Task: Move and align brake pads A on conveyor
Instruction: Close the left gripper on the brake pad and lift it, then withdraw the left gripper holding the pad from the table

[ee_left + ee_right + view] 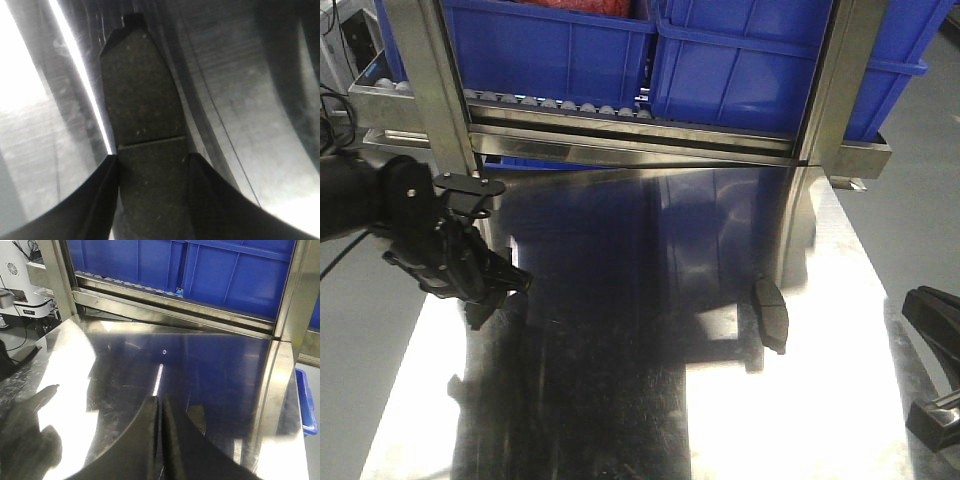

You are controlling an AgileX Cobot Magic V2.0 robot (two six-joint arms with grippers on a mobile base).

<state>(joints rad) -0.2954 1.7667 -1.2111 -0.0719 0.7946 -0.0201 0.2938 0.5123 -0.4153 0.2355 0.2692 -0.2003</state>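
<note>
Two claws. Left claw [152,162] pinches one brake pad [142,90] over the bench [620,400]; right claw [161,407] fully closed, empty. Second pad [770,314] sits well right of left claw.

You see one brake pad [145,100], dark grey and speckled with a thin groove across its middle, clamped at its near half between the fingers of the left gripper [152,156]. Its far end points away over the steel table [240,100]. A second brake pad [770,314], a dark, slightly curved oblong, rests on that table right of its middle, well in front of the upright posts [820,100].
</note>
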